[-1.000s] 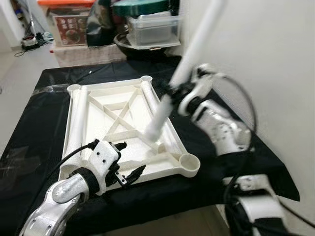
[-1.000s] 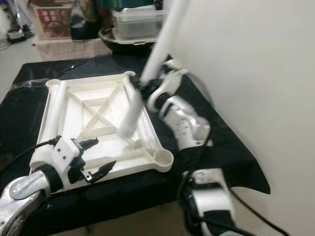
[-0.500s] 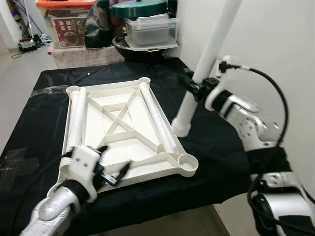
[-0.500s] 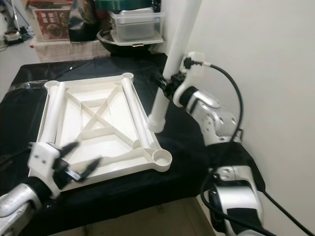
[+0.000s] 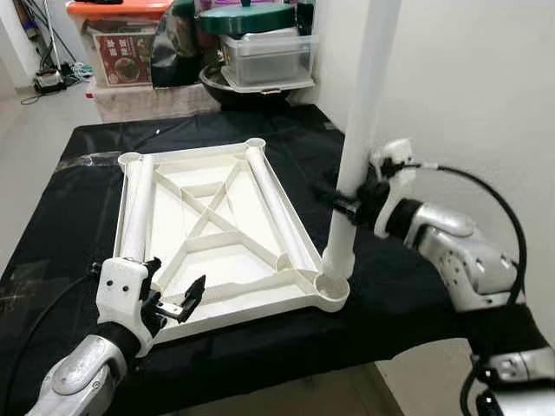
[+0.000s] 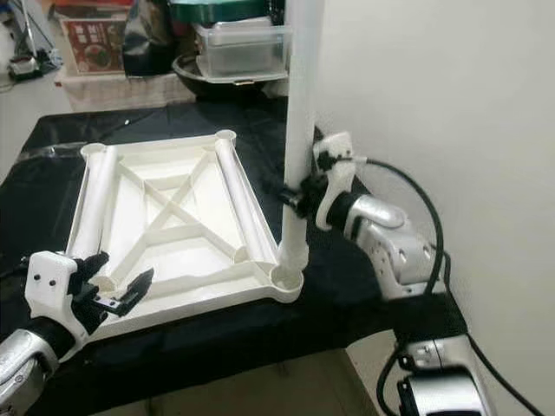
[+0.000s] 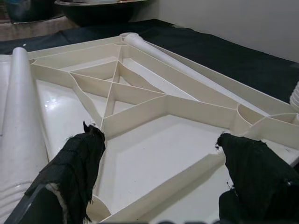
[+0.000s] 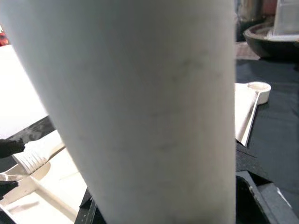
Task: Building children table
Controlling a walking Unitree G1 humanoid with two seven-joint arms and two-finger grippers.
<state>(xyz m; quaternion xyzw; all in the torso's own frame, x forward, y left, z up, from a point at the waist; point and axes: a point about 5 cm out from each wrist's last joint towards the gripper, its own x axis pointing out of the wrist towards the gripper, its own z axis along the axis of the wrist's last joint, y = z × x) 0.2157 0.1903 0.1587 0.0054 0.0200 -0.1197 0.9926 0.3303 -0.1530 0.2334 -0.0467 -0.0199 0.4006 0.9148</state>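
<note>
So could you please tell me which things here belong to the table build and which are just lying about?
Part of the job:
- upside-down white tabletop
- white leg held upright by the right pincer at the near corner socket
- two legs lying in the tabletop
- left pincer, open

Lying about:
- clear storage box
- dark bowl

table panel (image 5: 217, 234): cream plastic, ribbed underside up, flat on black-draped tabletop, round socket at each corner | loose legs (image 5: 137, 208): two, lying along panel's long sides | upright leg (image 5: 360, 130): white tube, near vertical, lower end at near right corner socket (image 5: 332, 289)
</note>
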